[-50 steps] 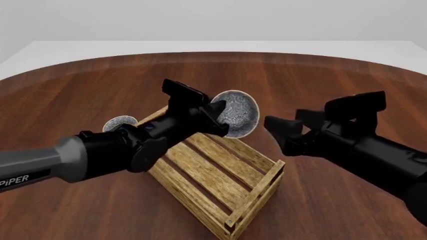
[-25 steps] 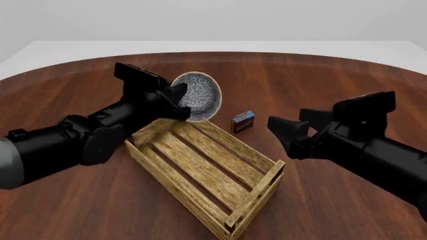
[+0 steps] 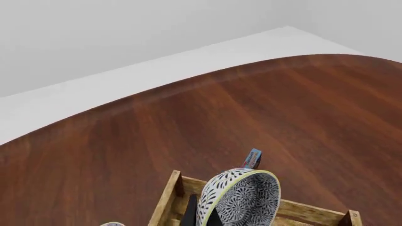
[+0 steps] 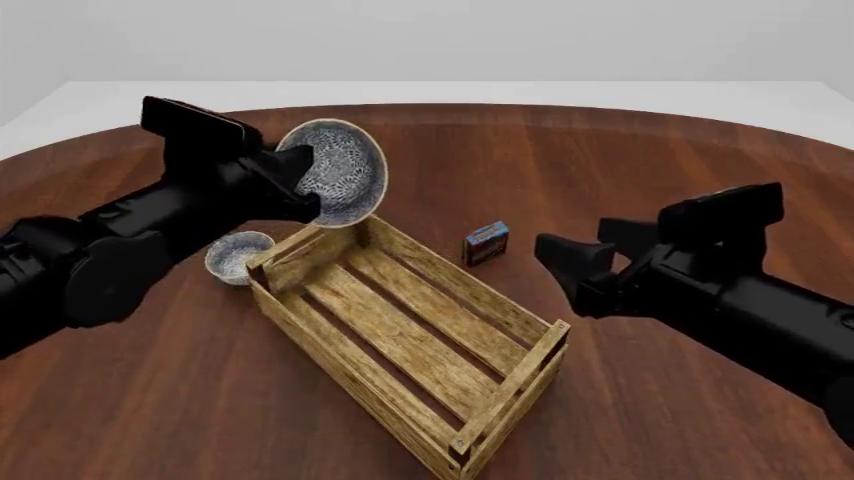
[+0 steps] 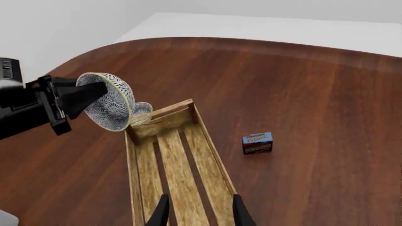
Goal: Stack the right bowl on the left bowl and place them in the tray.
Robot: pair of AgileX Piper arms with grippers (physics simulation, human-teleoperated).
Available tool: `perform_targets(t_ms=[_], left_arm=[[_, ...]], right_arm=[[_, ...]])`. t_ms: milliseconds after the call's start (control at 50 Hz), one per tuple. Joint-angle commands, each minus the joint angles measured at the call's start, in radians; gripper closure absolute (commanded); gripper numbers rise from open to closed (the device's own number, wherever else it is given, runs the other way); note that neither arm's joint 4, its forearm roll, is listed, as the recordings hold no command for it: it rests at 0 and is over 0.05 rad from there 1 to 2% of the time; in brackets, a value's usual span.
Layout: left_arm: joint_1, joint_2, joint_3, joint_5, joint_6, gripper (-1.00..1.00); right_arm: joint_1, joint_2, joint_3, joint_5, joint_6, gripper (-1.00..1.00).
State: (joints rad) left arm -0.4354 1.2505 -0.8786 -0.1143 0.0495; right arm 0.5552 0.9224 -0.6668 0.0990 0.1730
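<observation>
Right bowl (image 4: 334, 172), now leftward past tray (image 4: 414, 345) corner, nearer left bowl (image 4: 239, 255)

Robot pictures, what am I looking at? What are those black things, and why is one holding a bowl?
Those black things are two robot arms in a computer simulation. One picture looks from behind both arms; the other two come from cameras on each arm's wrist. The left gripper pinches a patterned bowl in the air, tipped on its side. A smaller bowl sits on the brown table beside a wooden tray. A little box stands nearby. The right gripper is open, holding nothing.
</observation>
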Motion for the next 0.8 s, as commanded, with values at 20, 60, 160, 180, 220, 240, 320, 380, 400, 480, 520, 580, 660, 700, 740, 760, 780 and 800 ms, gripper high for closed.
perform_targets(t_ms=[20,60,160,180,220,240,320,380,400,480,520,580,660,700,740,760,780,800], left_arm=[[0.023,-0.04,-0.015,0.076,0.022,1.0],[0.058,-0.054,-0.011,0.077,0.047,1.0],[0.077,-0.07,-0.025,0.108,0.033,1.0],[0.085,-0.06,-0.037,0.125,0.03,1.0],[0.092,-0.042,-0.058,0.148,0.019,1.0],[0.118,-0.041,-0.062,0.149,0.03,1.0],[0.132,-0.011,-0.09,0.178,0.011,1.0],[0.153,-0.012,-0.09,0.178,0.036,1.0],[0.166,-0.006,-0.095,0.18,0.042,1.0],[0.186,0.014,-0.112,0.197,0.038,1.0],[0.202,0.018,-0.123,0.209,0.031,1.0],[0.208,0.025,-0.143,0.231,0.021,1.0],[0.218,0.054,-0.184,0.271,-0.018,1.0],[0.222,0.078,-0.205,0.287,-0.026,1.0],[0.236,0.086,-0.212,0.288,-0.019,1.0],[0.237,0.091,-0.217,0.293,-0.02,1.0],[0.244,0.095,-0.224,0.296,-0.019,1.0],[0.26,0.098,-0.228,0.296,-0.017,1.0]], right_arm=[[0.0,-0.013,0.001,0.008,-0.003,-1.0],[0.002,-0.02,0.001,0.013,-0.003,-1.0],[0.005,-0.031,0.001,0.019,-0.003,-1.0],[0.005,-0.033,0.002,0.019,-0.003,-1.0],[0.006,-0.037,0.002,0.022,-0.003,-1.0],[0.005,-0.038,0.002,0.023,-0.002,-1.0],[0.006,-0.042,0.003,0.024,-0.002,-1.0],[0.008,-0.041,0.004,0.023,-0.002,-1.0],[0.009,-0.04,0.004,0.022,-0.002,-1.0],[0.01,-0.045,0.005,0.025,-0.002,-1.0],[0.009,-0.048,0.004,0.027,-0.002,-1.0],[0.012,-0.05,0.005,0.028,-0.002,-1.0],[0.015,-0.052,0.006,0.029,-0.002,-1.0],[0.016,-0.054,0.007,0.029,-0.004,-1.0],[0.018,-0.054,0.008,0.03,-0.005,-1.0],[0.018,-0.055,0.008,0.03,-0.005,-1.0],[0.018,-0.055,0.008,0.03,-0.005,-1.0],[0.018,-0.055,0.008,0.03,-0.006,-1.0]])
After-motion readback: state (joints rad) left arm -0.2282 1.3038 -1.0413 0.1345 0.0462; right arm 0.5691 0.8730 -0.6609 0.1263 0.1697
